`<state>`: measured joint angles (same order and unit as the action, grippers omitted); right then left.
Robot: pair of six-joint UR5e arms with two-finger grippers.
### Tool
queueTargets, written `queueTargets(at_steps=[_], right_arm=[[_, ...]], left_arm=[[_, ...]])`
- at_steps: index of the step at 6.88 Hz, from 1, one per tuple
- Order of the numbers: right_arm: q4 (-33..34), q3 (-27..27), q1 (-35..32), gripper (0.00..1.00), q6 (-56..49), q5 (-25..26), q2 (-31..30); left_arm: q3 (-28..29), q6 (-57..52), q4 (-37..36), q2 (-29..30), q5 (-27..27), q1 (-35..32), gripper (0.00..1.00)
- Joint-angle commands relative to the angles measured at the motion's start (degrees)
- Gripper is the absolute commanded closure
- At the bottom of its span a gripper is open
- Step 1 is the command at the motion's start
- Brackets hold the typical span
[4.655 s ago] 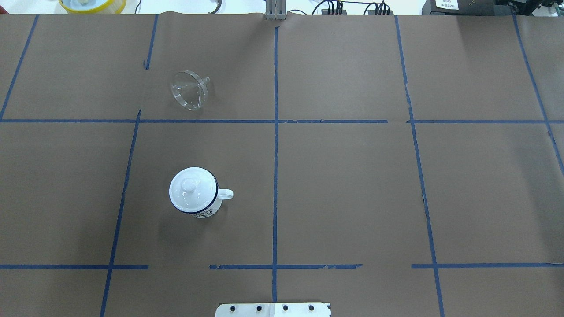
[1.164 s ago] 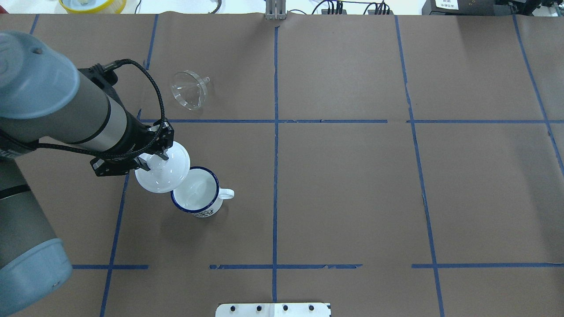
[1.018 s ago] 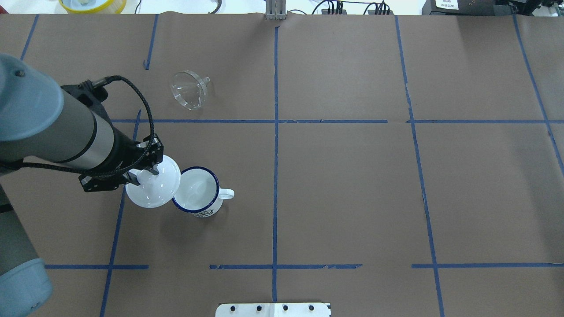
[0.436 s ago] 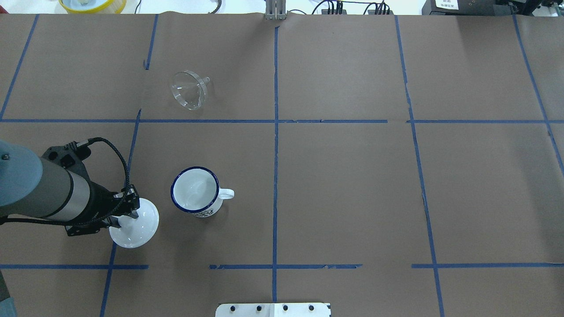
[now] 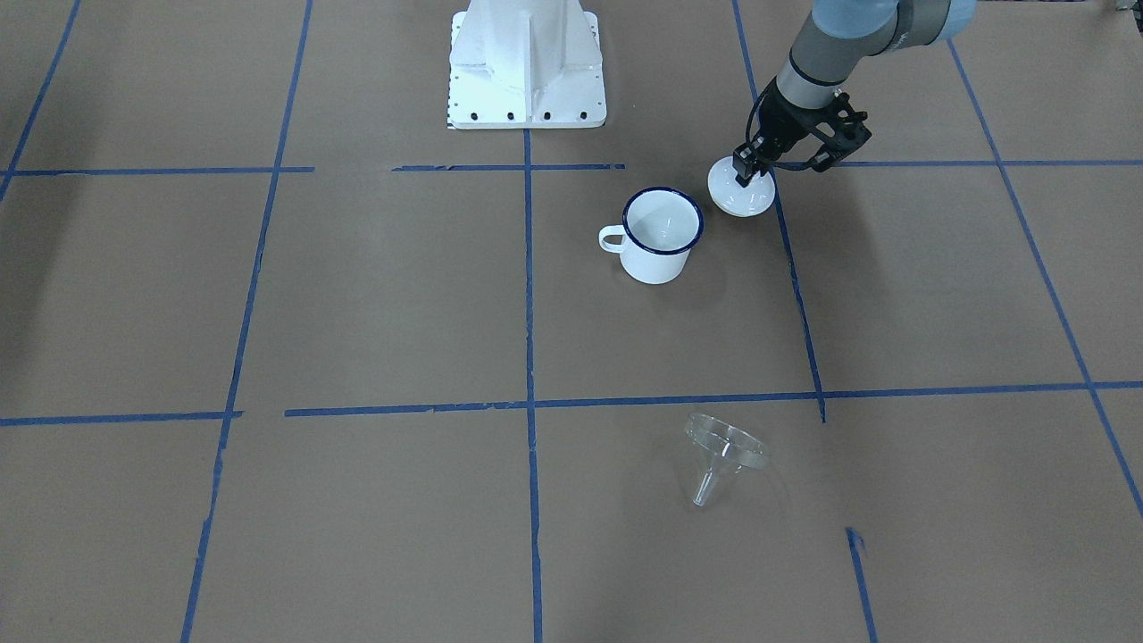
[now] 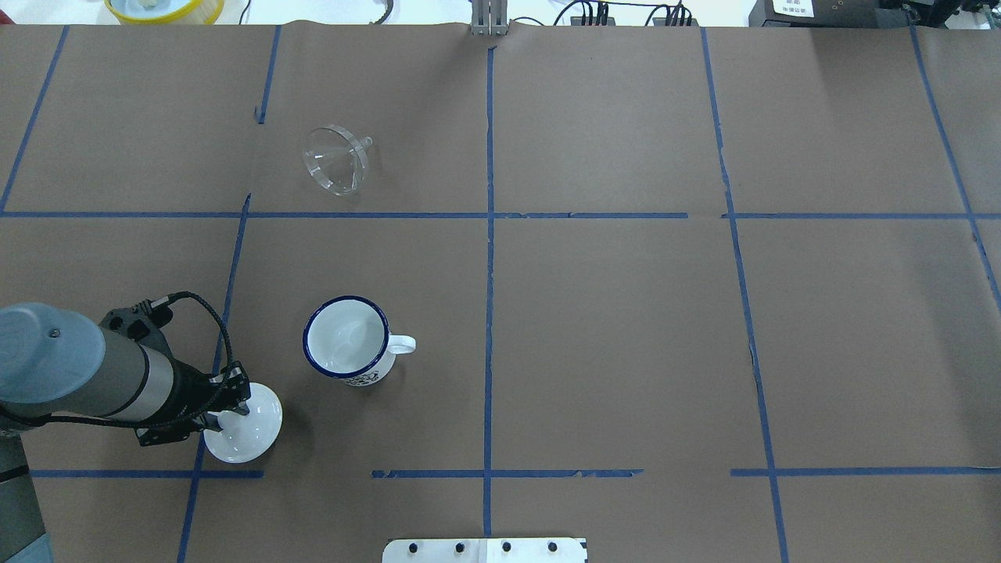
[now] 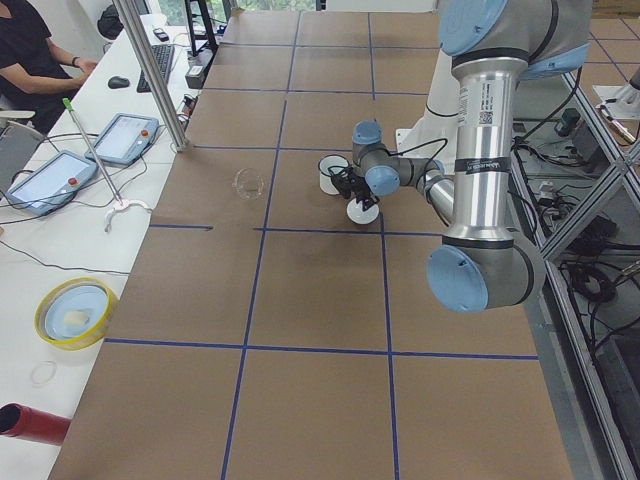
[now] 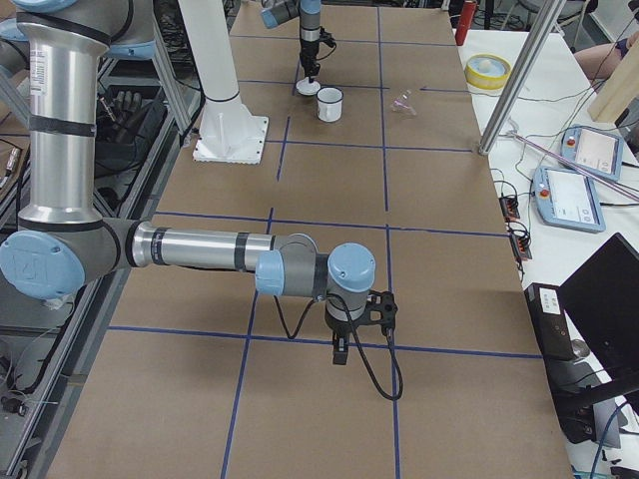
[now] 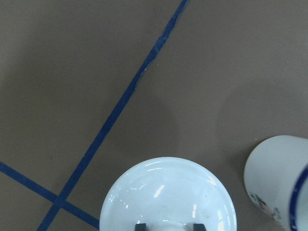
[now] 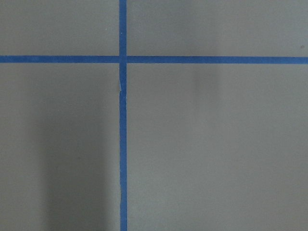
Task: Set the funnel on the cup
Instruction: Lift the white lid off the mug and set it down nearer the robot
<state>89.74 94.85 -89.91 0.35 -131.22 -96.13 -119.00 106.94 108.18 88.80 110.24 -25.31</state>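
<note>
Matte brown paper (image 6: 626,328) over the table, gridded with blue tape. At the near left, left gripper (image 6: 227,412) pinching the knob of a glossy white domed lid (image 6: 249,428), low at the paper; touching or not, cannot tell. Just right of that, white enamel cup (image 6: 345,341), dark blue rim, small loop handle pointing right, upright and open. Farther back, well apart, clear plastic funnel (image 6: 336,160) on its side, wide cone and short spout. Away to the right, right gripper (image 8: 339,351) seen only from the side, over bare paper; spread open. Lid atop the cup 4.7 s ago, since carried off to the near left, slightly nearer than 0.4 s ago. Cup and funnel unmoved.
</note>
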Motion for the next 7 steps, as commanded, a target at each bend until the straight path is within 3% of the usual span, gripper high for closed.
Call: queueTargets(at_steps=[1,2,3,4,6,7], right_arm=[[0.0,-0.01,0.0,0.0,0.0,0.0,-0.02],[0.0,-0.01,0.0,0.0,0.0,0.0,-0.02],[0.0,-0.01,0.0,0.0,0.0,0.0,-0.02],[0.0,-0.01,0.0,0.0,0.0,0.0,-0.02],[0.0,0.07,0.0,0.0,0.0,0.0,-0.02],[0.0,0.07,0.0,0.0,0.0,0.0,-0.02]], left_arm=[[0.96,0.29,0.36,0.06,-0.29,0.71,1.0],[0.96,0.29,0.36,0.06,-0.29,0.88,0.94],[1.66,0.29,0.36,0.15,-0.29,1.06,0.66],[1.14,0.03,0.36,0.15,-0.29,0.8,0.01],[-1.39,-0.32,0.19,0.06,-0.12,-0.95,0.0],[-5.59,-1.63,-2.51,-0.38,-0.03,-7.14,0.0]])
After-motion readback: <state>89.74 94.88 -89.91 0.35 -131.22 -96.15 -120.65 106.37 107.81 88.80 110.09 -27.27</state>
